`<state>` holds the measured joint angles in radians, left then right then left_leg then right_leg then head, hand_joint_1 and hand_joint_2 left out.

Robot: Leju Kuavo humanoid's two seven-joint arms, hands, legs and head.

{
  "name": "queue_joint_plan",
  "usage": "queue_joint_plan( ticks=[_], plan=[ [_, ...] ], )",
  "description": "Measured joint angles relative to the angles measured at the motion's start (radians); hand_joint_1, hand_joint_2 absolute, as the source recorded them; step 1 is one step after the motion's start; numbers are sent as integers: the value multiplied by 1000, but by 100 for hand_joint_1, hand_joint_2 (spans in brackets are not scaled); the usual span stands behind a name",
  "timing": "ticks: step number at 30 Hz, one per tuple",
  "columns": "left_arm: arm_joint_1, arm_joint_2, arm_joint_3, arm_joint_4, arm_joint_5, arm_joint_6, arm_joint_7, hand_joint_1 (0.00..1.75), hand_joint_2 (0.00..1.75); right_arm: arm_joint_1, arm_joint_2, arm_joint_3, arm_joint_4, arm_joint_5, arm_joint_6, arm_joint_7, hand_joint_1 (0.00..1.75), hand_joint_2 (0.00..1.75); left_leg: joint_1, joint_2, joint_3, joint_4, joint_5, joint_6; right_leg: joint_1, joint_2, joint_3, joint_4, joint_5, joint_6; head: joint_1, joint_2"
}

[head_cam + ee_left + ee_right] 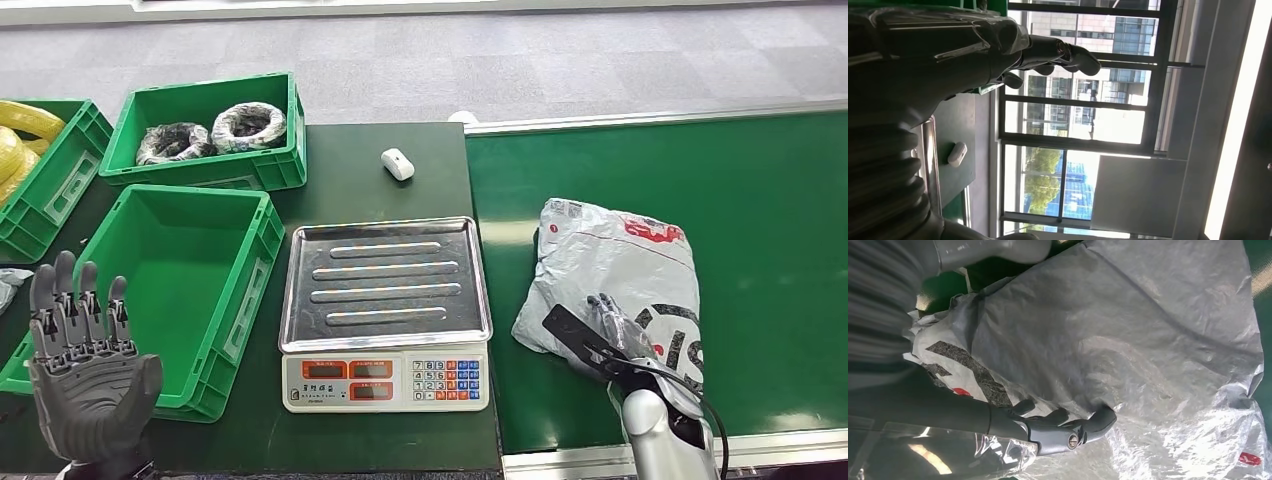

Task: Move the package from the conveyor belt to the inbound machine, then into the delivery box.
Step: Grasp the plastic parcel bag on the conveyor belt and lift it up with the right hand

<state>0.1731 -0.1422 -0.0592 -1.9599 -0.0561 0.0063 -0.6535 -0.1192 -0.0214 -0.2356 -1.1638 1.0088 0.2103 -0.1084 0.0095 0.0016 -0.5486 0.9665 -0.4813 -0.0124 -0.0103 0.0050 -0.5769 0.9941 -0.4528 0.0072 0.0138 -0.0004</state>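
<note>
A grey plastic mailer package point(610, 260) with red and black print lies on the green conveyor belt point(770, 190), right of the scale. My right hand point(612, 335) rests on its near edge; in the right wrist view its fingers point(1068, 432) press on the crinkled package point(1128, 340) while the thumb stays apart from them. The scale point(385, 395), with its bare steel tray point(385, 240), stands mid-table. An empty green box point(255, 270) sits left of it. My left hand point(85, 350) is raised at the lower left, upright, fingers spread, holding nothing, and appears too in the left wrist view point(948, 55).
A small white device point(397, 163) lies behind the scale. A green crate point(290, 120) at the back holds two wrapped coils. Another green crate point(60, 190) with yellow material stands at the far left. The belt's metal rail point(620, 455) runs along the near edge.
</note>
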Motion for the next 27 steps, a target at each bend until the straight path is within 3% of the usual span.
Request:
queue_joint_plan(
  ticks=[27],
  plan=[
    [3,-29,37,-52,-13,6,22,0,175,-24,12,34,5,7,-23,-7,175,175,0,0,0,0,0,0,0,0,0,0,0,0,0,0]
  ],
)
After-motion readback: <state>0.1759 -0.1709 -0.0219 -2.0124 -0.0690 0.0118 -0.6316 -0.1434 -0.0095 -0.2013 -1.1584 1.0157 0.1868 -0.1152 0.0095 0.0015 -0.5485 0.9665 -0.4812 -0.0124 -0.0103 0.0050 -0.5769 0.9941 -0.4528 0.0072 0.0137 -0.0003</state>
